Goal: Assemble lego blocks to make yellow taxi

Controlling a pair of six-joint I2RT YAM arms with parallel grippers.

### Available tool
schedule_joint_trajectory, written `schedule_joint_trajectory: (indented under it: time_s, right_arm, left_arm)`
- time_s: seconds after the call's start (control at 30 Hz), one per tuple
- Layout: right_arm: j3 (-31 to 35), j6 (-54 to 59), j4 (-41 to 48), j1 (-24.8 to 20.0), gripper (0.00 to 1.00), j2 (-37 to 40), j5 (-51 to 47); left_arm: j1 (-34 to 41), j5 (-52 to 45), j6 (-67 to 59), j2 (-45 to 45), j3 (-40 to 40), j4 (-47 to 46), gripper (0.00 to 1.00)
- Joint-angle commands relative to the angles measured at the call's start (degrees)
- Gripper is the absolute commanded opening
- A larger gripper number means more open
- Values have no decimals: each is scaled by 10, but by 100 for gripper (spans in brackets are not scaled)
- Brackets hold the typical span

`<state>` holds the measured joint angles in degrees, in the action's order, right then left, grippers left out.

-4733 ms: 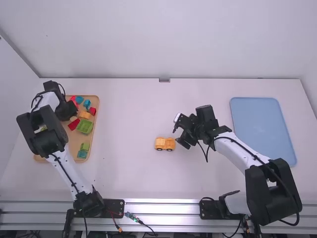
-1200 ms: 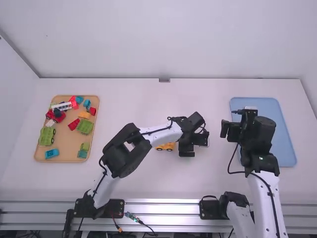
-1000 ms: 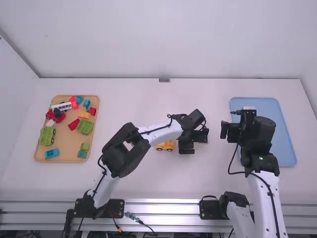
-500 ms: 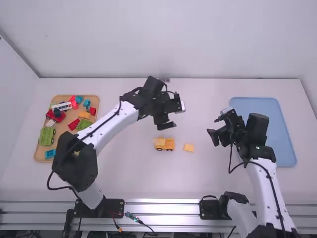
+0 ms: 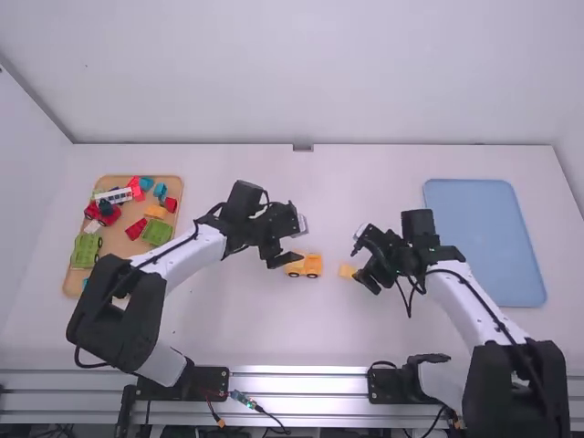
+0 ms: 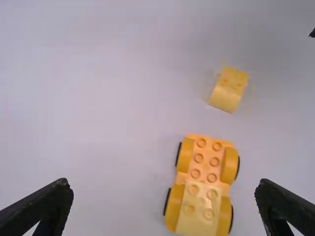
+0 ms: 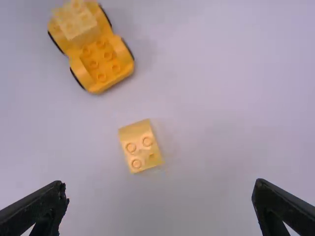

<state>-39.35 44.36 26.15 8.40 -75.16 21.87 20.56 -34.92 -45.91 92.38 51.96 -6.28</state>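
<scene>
Just left of the orange-yellow wheeled car base [image 5: 304, 265], my left gripper [image 5: 290, 245] is over the table, open in the left wrist view [image 6: 165, 206]. That view has the car base [image 6: 204, 182] between and beyond the fingers, a paler yellow block on one end of it. A loose light-yellow block [image 5: 348, 271] with a curved side lies to the right of the car, apart from it; it also shows in the left wrist view [image 6: 229, 89]. My right gripper [image 5: 361, 263] is beside this block and, in the right wrist view [image 7: 160, 206], stands open with the block [image 7: 141, 146] ahead of its fingers.
A wooden tray [image 5: 123, 290] at the left holds several red, green, blue and orange pieces. An empty-looking blue tray [image 5: 485, 242] lies on the right side of the table [image 5: 365, 173].
From over the small block, the left gripper has gone back left to the car, leaving the block on the table. The right gripper has come from the blue tray's side toward the block.
</scene>
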Motion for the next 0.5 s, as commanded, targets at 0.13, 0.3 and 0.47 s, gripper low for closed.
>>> schedule_joint_trajectory:
  time_s: [0.13,0.3,0.47]
  right_arm:
    - [-116,-62,73,100,99,-91,-146]
    - [-154,-22,107,137,99,-156,-189]
    - [-161,-4,107,146,99,-194,-192]
  left_arm:
    - [-18,-82,-71,-12,-42,3,99]
    - [-64,-197,-92,-12,-106,87,99]
    - [-82,-231,-68,-12,-163,185,99]
